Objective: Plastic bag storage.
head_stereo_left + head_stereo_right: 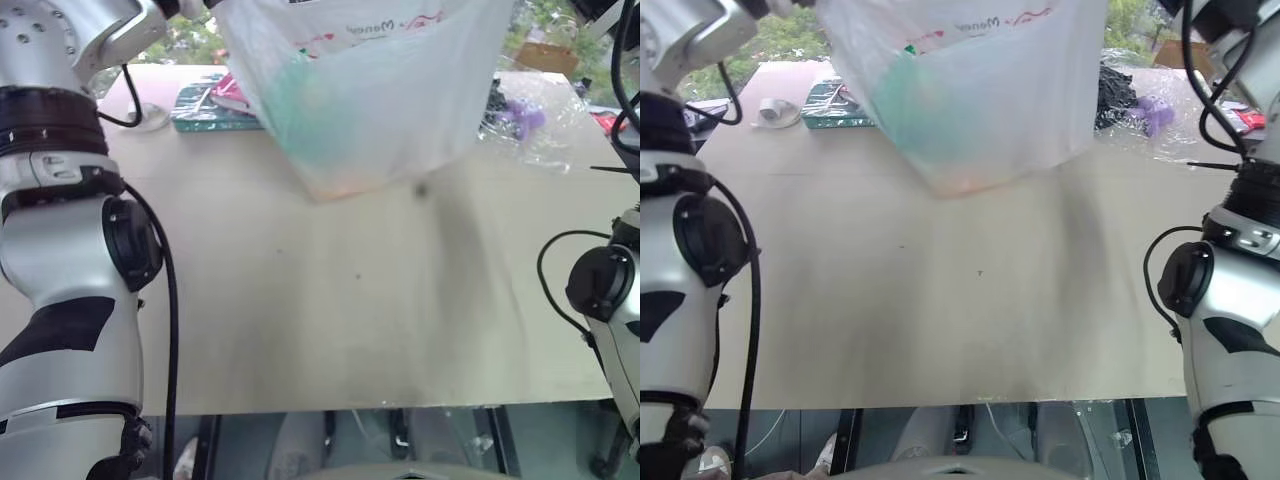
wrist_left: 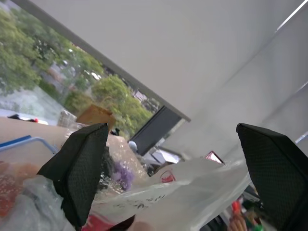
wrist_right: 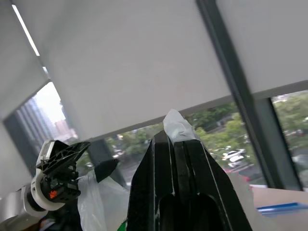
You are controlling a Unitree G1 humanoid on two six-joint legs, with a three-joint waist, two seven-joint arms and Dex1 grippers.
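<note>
I see the large thin translucent white plastic bag with red print (image 1: 380,90) hanging above the far half of the pale beige worktop (image 1: 350,300), its lower end close over the surface; the near half of the worktop is bare and gives free room up to the front edge. Along the far edge lie a green flat book (image 1: 205,105) with something pink on it, a small white round object (image 1: 775,112) to the left, and a crumpled clear plastic wrap with a purple piece (image 1: 530,115) to the right. In the right wrist view my right claw (image 3: 179,132) is pressed together on a white corner of the plastic bag, and the left claw (image 3: 103,169) appears beside the bag. In the left wrist view this left claw's fingers (image 2: 79,168) stand wide apart with the bag's rim lying between them, gripping nothing. The red lettering on the bag I cannot read surely.
</note>
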